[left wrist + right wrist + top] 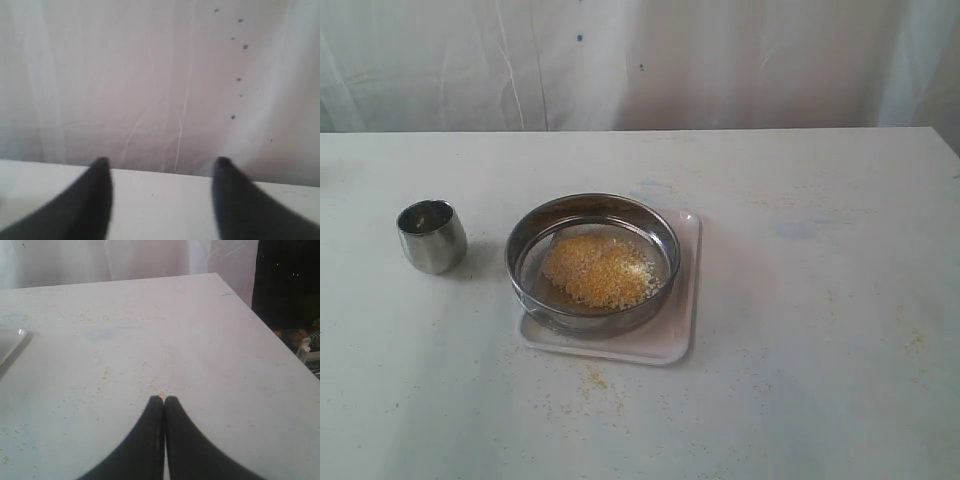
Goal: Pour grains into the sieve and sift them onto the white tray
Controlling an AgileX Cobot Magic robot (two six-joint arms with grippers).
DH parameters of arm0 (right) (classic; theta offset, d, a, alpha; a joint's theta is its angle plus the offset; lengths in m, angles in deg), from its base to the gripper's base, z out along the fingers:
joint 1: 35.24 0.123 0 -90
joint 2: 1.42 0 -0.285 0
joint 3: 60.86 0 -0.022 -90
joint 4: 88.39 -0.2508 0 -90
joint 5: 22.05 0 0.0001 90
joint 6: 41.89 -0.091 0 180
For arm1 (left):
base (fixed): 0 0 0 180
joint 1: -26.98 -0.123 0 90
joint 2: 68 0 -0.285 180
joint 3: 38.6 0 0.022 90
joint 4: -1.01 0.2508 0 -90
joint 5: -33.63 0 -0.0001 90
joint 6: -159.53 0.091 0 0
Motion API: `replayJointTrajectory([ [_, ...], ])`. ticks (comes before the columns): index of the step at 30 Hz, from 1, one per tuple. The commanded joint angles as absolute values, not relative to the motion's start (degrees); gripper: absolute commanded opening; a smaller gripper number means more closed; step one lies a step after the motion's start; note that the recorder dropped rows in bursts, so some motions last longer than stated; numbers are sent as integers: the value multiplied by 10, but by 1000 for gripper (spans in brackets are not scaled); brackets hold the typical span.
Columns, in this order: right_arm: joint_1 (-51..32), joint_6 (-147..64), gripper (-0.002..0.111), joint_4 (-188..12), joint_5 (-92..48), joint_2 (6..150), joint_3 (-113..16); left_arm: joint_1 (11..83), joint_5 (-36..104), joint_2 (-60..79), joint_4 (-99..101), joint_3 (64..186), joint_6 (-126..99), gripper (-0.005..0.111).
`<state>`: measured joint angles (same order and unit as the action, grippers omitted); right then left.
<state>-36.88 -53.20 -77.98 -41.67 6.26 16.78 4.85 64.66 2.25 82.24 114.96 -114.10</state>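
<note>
Stiff, light sieve [520,275] holding loose grains [598,270] likely grips best at its rim — left pincer [162,161] apart and empty, right pincer [163,399] closed

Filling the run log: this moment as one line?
grains heaped in sieve | sieve on white tray | cup upright, apart | left fingers open | right fingers shut

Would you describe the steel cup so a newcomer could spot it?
On the table, a tray holds a wide sieve of grains. Left of it in the exterior view, apart, stands the cup: small, rounded, shiny, far narrower than the sieve.
</note>
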Motion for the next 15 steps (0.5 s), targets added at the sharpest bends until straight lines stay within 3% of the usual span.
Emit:
replayJointTrajectory([
  [1, -371, -532, 0, -776, -413, 64, 164, 50, 617, -20, 918, 1149, -1227, 1],
  [8, -371, -532, 0, -776, -413, 64, 164, 50, 553, -51, 921, 1149, -1190, 1],
  [15, -371, -532, 0, -776, -413, 64, 164, 59, 261, -108, 974, 1147, -1031, 0],
])
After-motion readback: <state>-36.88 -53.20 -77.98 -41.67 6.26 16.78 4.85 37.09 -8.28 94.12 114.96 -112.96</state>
